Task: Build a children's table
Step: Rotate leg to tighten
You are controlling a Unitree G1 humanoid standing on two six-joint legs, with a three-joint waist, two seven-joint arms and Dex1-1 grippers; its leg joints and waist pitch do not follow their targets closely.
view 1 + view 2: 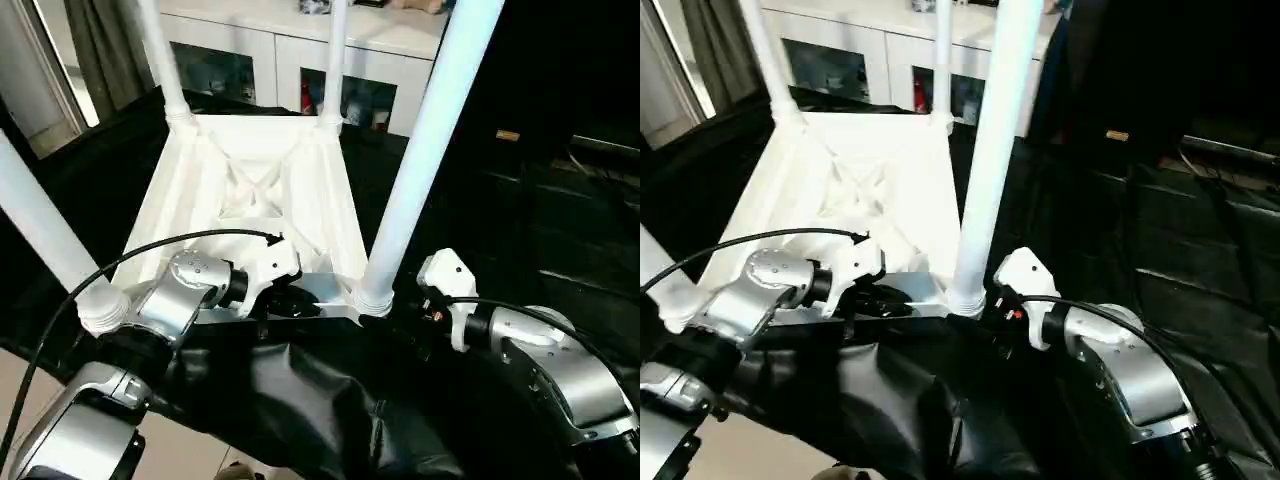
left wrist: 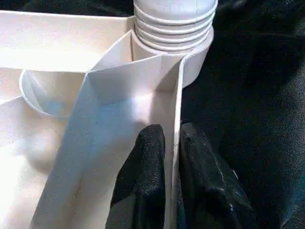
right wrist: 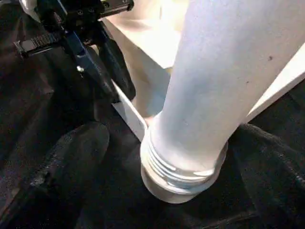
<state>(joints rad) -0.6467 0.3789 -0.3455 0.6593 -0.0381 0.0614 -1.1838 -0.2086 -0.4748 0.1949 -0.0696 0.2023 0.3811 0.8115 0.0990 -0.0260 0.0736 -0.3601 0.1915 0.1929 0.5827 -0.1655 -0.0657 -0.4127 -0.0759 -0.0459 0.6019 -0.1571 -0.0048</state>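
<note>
Black cloth [image 1: 300, 400] lies closest, with the upside-down tabletop [image 1: 250, 190] resting on it, all four legs standing up.

Left gripper [image 2: 172, 143] has its fingers pinched on the tabletop's thin near wall, next to the near right leg [image 1: 420, 170]. Right gripper [image 3: 164, 157] has its fingers spread wide on each side of that leg's bottom, not squeezing. To do this well, I think the left should hold firm while the right closes gently and twists the leg in straight.
</note>
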